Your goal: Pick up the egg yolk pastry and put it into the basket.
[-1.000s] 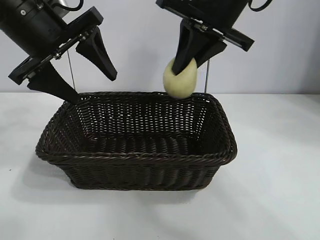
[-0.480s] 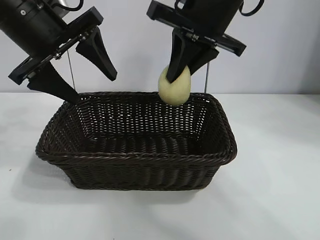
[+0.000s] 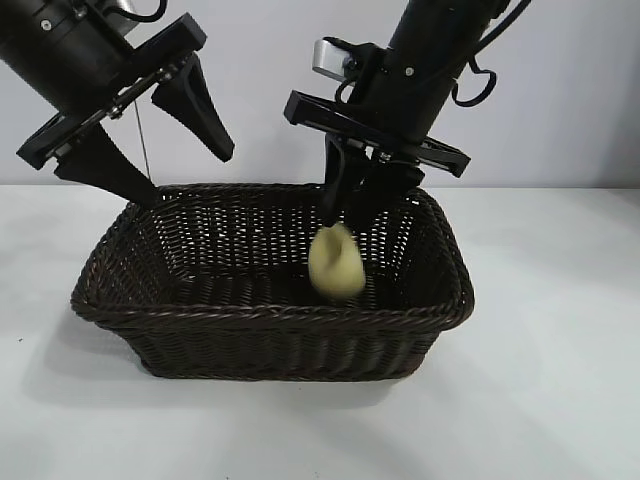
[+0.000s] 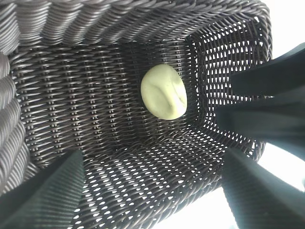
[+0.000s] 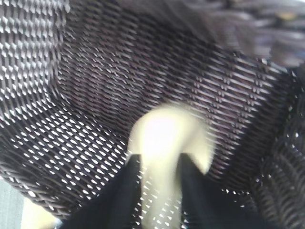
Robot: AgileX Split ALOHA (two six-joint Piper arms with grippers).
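The small round pale cream-yellow egg yolk pastry [image 3: 336, 264] is being released inside the large dark brown woven wicker basket [image 3: 270, 315] by the part-opened, emptying right gripper [image 3: 345, 215], with retraction judged next; left gripper [image 3: 165, 150] is being held wide, empty, above the basket's rim.

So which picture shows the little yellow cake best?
The left wrist view: the egg yolk pastry is sharp and whole inside the basket. The exterior view shows it blurred below the right hand, behind the basket's front rim. The right wrist view shows a blurry patch, partly hidden by fingers.
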